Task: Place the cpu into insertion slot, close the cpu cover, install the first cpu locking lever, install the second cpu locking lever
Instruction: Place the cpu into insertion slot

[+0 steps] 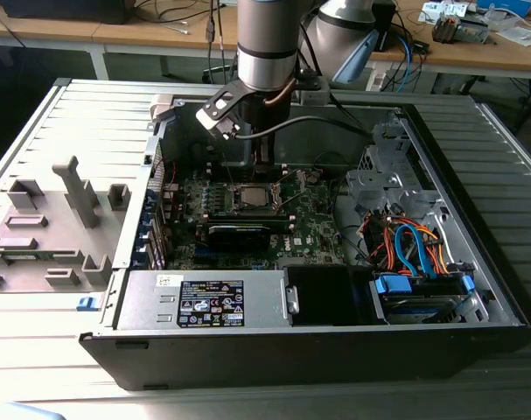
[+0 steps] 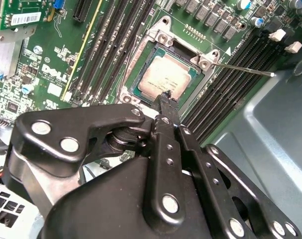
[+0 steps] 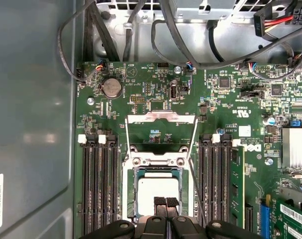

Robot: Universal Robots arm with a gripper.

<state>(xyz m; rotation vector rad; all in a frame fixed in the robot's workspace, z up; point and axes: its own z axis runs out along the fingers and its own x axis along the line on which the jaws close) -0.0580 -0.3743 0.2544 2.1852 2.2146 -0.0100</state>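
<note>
The cpu (image 3: pixel 157 191), with its silver-grey top, lies inside the insertion slot (image 3: pixel 132 189) on the green board; both also show in the second wrist view, the cpu (image 2: pixel 163 77) within the insertion slot (image 2: pixel 141 55). The cpu cover (image 3: pixel 160 118) is swung open, away from the slot, and the board shows through its cut-out. My gripper (image 3: pixel 165 201) hovers just over the cpu's near edge with its black fingertips (image 2: pixel 165 97) pressed together and nothing between them. A thin locking lever (image 2: pixel 240 68) sticks out sideways, unlatched. In the exterior view the gripper (image 1: pixel 261 157) hangs over the slot (image 1: pixel 252 198).
Black memory slots (image 3: pixel 98 189) flank the socket on both sides. Cables (image 3: pixel 141 35) run along the case wall beyond the board. A power supply (image 1: pixel 208 299) and a drive bay with blue and orange cables (image 1: pixel 414 249) fill the case's near side. A grey fixture with upright holders stands at the exterior view's left.
</note>
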